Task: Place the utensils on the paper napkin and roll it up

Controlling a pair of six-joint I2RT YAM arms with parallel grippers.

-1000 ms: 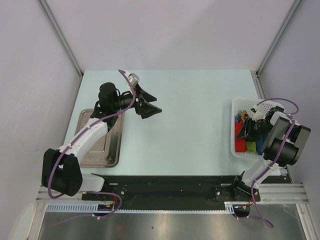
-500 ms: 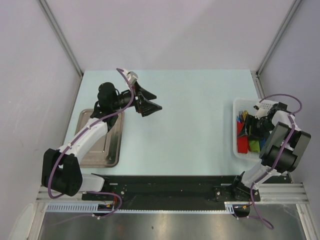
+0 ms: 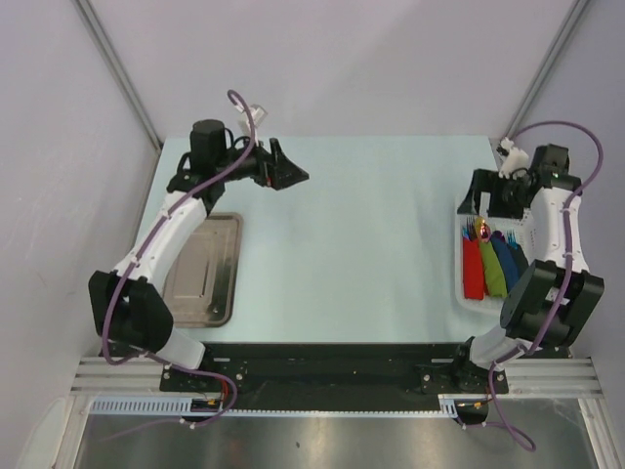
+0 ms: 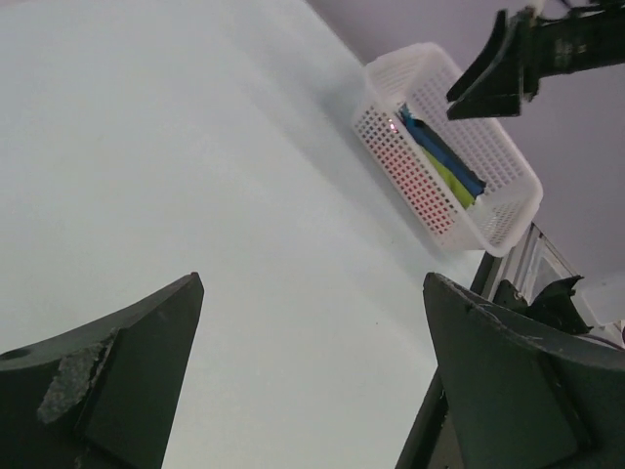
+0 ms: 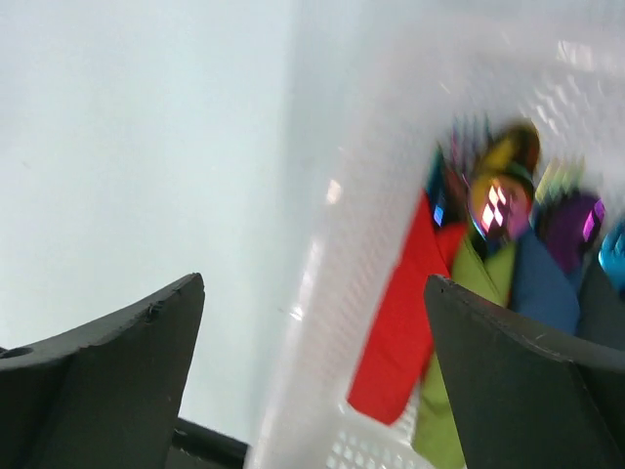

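1. Work surface: the table (image 3: 371,225) has a pale mint, matte top. Pale grey wall panels in aluminium corner posts enclose it on the left, right and far sides. A black rail and bare metal framing run along the near edge.

2. Left gripper (image 3: 289,168): raised over the far left part of the table, jaws spread wide, nothing between them. A metal tray (image 3: 210,283) lies at the near left.

3. Right gripper (image 3: 479,203): positioned over the far end of the white perforated basket (image 3: 459,264) at the right edge of the table. Its jaws are released and grasp nothing.

4. Paper napkin (image 3: 473,272): a narrow red bundle inside the basket, along its left wall. A green roll (image 3: 491,276) lies just beside it, then a blue roll (image 3: 508,262).

5. Utensils (image 3: 483,232): iridescent heads clustered at the far ends of the bundles, inside the basket. The right wrist view is too blurred to separate individual pieces.
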